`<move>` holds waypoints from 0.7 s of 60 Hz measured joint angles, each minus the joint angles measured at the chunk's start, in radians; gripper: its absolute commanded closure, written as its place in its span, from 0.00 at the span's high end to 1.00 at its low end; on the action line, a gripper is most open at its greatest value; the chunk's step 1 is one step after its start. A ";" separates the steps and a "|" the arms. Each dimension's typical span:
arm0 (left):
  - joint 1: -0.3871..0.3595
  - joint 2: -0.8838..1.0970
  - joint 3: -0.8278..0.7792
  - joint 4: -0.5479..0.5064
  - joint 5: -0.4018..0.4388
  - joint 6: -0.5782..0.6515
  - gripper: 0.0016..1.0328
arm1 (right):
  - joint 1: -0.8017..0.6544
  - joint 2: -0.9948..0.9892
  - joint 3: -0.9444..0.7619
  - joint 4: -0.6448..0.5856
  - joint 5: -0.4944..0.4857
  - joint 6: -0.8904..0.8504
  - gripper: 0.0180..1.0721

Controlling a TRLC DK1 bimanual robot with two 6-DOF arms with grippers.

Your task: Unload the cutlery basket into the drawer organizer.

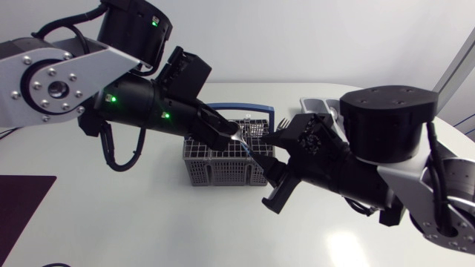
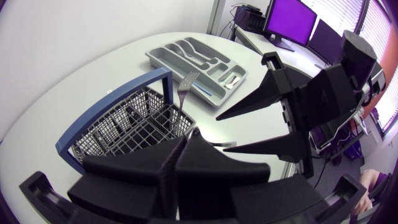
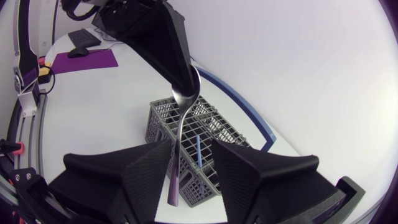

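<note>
Holding one spoon [image 3: 178,137] in my clamped left gripper [image 1: 228,136]; right gripper [image 3: 189,145] spread around its handle; one basket [image 1: 199,167], one fork [image 2: 186,81].

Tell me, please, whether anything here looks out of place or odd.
Nothing is spilled or damaged. One oddity: the left gripper pinches the spoon by its bowl, so its handle hangs between the right gripper's open fingers, above the cutlery basket.

Purple mat [image 1: 22,208] on white table [image 1: 148,230].
</note>
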 measured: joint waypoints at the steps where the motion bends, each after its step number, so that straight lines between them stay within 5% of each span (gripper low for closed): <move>1: 0.000 0.000 0.000 -0.001 0.000 0.000 0.17 | 0.003 0.003 0.000 0.001 0.007 0.000 0.42; 29: 0.000 0.004 0.000 -0.006 0.000 0.000 0.17 | 0.118 0.068 0.002 0.107 0.211 -0.042 0.26; 42: 0.000 0.007 0.000 -0.006 0.001 -0.001 0.17 | 0.144 0.085 0.002 0.135 0.257 -0.059 0.26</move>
